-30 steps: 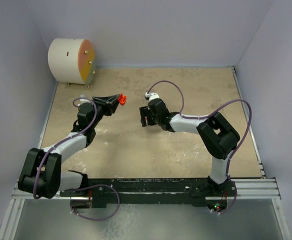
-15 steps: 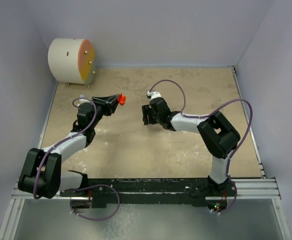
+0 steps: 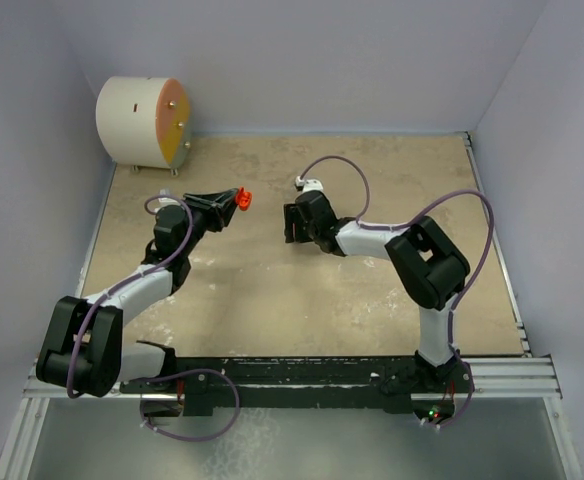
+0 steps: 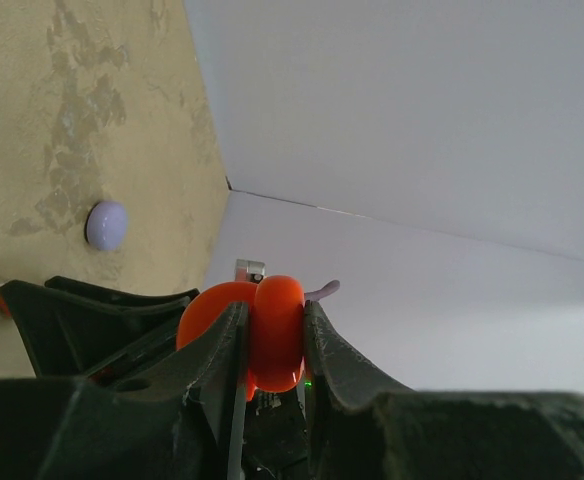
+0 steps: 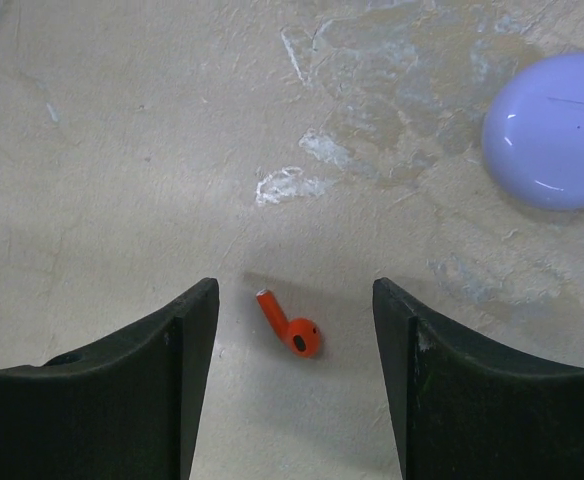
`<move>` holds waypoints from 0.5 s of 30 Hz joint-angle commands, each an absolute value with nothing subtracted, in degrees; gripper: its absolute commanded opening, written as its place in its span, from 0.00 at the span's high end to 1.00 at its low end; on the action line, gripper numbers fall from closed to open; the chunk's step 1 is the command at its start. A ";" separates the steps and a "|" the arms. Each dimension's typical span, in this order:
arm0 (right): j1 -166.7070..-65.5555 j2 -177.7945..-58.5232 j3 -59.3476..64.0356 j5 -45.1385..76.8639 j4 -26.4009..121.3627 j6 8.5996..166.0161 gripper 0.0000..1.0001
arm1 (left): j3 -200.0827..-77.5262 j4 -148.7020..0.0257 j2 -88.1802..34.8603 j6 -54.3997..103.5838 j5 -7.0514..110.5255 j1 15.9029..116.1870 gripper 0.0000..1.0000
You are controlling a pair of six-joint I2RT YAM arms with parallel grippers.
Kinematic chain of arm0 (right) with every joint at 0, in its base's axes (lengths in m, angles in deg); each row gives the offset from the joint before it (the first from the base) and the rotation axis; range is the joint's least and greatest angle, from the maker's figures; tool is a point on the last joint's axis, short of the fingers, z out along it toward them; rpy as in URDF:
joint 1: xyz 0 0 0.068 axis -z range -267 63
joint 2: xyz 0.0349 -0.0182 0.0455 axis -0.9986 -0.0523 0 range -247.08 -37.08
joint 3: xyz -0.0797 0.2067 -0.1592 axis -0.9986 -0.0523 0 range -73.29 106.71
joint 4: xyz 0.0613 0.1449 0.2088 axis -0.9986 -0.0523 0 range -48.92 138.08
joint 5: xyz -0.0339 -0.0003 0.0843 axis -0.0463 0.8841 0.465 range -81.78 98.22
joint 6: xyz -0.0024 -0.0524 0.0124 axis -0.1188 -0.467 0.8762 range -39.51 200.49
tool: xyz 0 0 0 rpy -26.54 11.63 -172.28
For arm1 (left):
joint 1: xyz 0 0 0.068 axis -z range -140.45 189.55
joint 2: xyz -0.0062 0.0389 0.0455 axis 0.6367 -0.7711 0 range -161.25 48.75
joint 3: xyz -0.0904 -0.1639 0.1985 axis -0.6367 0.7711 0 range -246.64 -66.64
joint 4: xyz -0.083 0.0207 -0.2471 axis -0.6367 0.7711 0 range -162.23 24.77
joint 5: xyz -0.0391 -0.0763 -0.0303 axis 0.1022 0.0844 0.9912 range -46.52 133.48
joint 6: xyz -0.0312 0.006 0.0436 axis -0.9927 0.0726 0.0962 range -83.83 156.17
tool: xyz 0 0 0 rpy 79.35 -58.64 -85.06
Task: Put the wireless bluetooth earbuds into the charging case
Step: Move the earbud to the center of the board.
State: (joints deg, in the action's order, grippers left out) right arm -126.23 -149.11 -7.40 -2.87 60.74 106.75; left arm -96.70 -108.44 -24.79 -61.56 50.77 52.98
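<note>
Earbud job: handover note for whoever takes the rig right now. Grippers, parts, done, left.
Left gripper: shut on the red case, held up off the table. I can't tell whether the case is open.
Right gripper: open, fingers either side of a red earbud lying on the table, not touching it.
Lavender case: closed, on the table near that earbud.
Done: red case in hand; no earbud visibly seated.
Left: grasp the red earbud and seat it in the red case. Other earbuds not in view.

Red earbud (image 5: pixel 290 328), lavender case (image 5: pixel 554 130), red case (image 4: pixel 272 332), mottled tan table (image 5: pixel 122 150)
</note>
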 commanded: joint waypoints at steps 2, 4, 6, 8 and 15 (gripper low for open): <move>-125.75 -149.79 -4.22 -1.82 61.20 106.49 0.35 | -96.78 -110.54 -24.22 -60.33 51.47 52.12 1.00; -125.81 -149.70 -4.43 -0.03 61.86 105.57 0.36 | -96.78 -110.56 -24.26 -60.33 51.49 52.05 1.00; -125.76 -149.54 -4.60 0.80 62.19 104.40 0.37 | -96.70 -110.69 -24.25 -60.33 51.47 52.03 1.00; -125.77 -149.75 -4.37 2.45 62.38 103.39 0.37 | -96.61 -110.71 -24.20 -60.33 51.48 51.89 1.00; -126.13 -151.80 -2.50 7.91 61.20 99.25 0.35 | -96.10 -110.81 -23.61 -60.33 51.30 51.85 1.00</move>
State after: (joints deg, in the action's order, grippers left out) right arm -125.88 -150.96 -4.95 3.66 60.94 102.40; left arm -96.70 -108.44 -24.79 -61.56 50.87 52.30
